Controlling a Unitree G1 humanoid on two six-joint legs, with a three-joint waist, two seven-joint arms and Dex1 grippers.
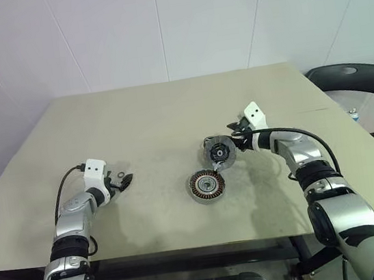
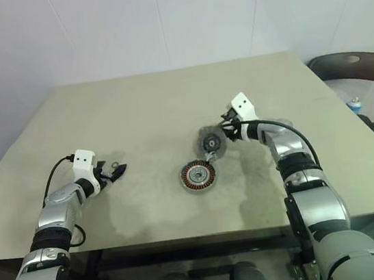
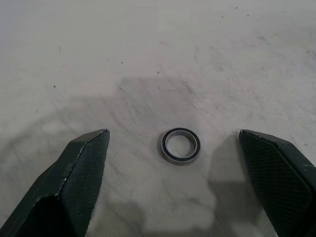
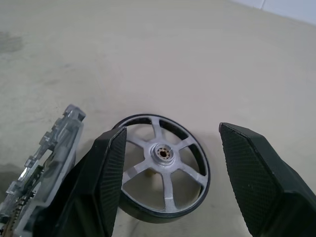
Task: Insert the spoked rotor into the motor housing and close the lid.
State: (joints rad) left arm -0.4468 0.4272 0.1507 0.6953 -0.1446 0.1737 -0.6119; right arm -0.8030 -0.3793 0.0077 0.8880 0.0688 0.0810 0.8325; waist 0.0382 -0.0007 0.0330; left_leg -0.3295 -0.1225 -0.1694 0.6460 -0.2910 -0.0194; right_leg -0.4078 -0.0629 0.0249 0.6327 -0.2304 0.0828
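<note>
Black-edged small ring [image 3: 180, 145] between left pincer [image 3: 187, 163] fingertips

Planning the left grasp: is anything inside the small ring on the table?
Only bare table shows through the hole of the small ring; nothing sits in it. The tabletop under the ring's band is covered, so it cannot be checked.

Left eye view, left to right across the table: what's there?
Left gripper with a small ring at its fingers → motor housing → spoked rotor → right gripper → black chair.
</note>
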